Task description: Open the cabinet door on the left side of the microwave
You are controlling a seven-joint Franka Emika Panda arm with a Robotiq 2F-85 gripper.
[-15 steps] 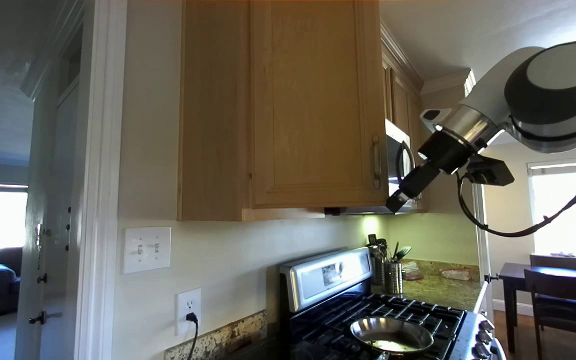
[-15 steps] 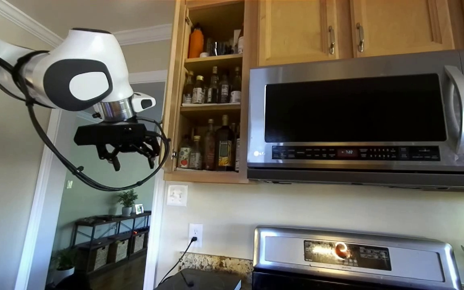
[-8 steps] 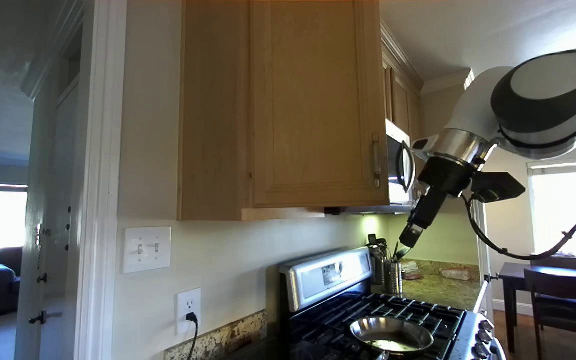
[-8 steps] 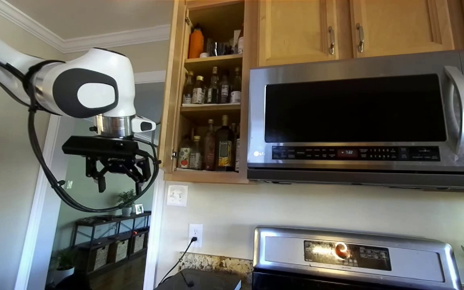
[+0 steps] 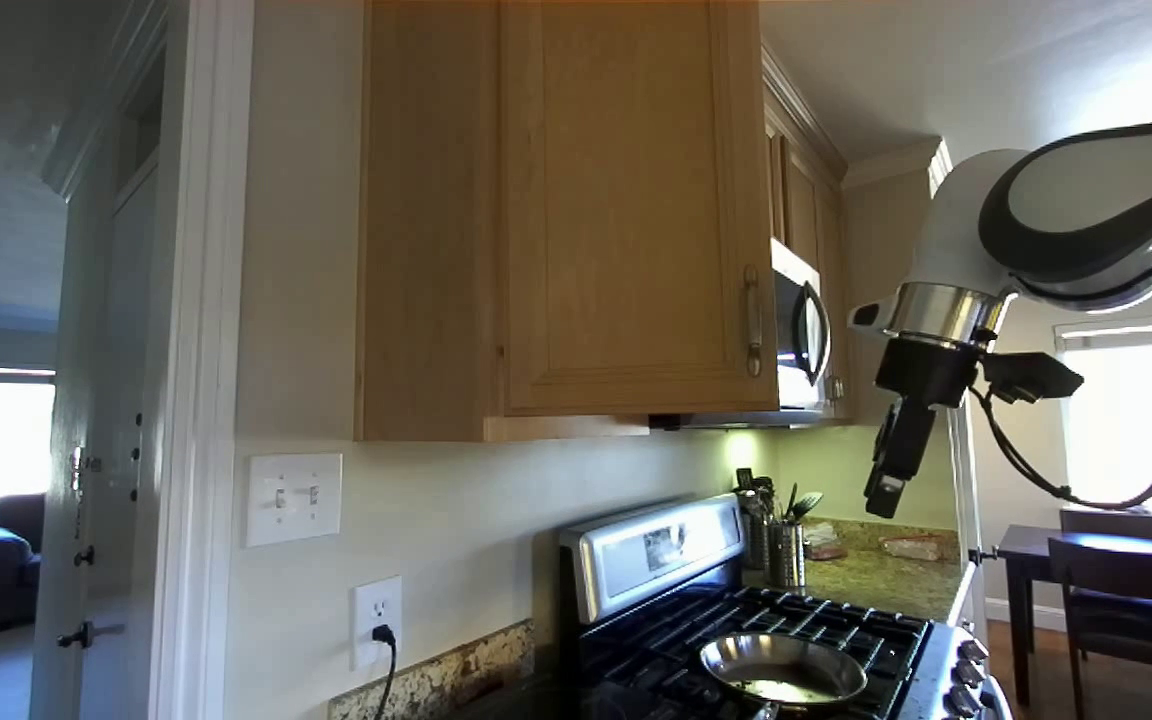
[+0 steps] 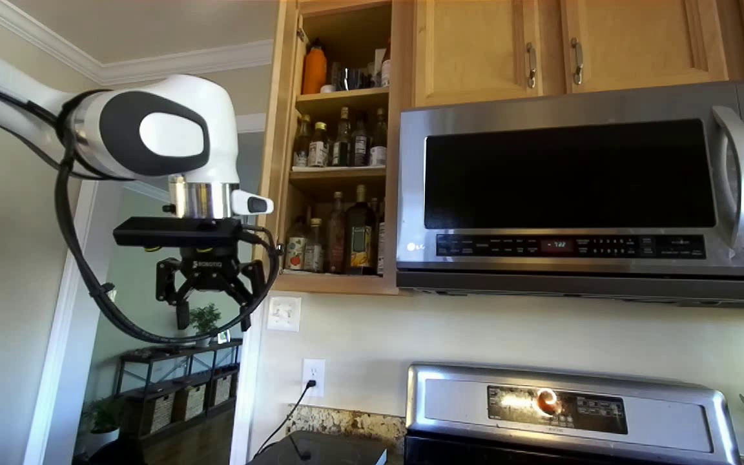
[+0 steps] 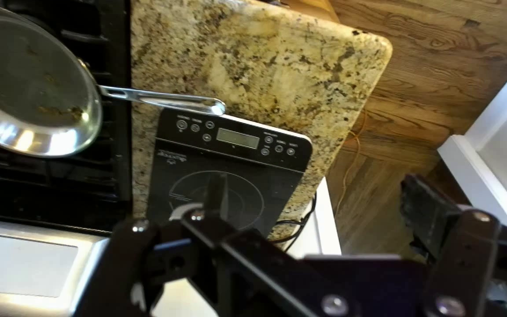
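Note:
The cabinet door is light maple with a framed panel and a metal handle near its free edge. It stands swung open; in an exterior view it shows nearly edge-on, with the shelves behind it exposed. The microwave is to the right of the open cabinet; its front partly shows past the door. My gripper is apart from the door, lower than the handle, pointing down. Its fingers are spread with nothing between them. In the wrist view the gripper is also open; the door is out of view there.
Bottles stand on the cabinet shelves. A stove with a steel pan is below. The wrist view shows a black induction plate on a granite counter, and the pan handle. A cable loop hangs from the arm.
My gripper has moved down and away from the free edge of the door and tipped to point more steeply downward. The door stays open and has not visibly moved.

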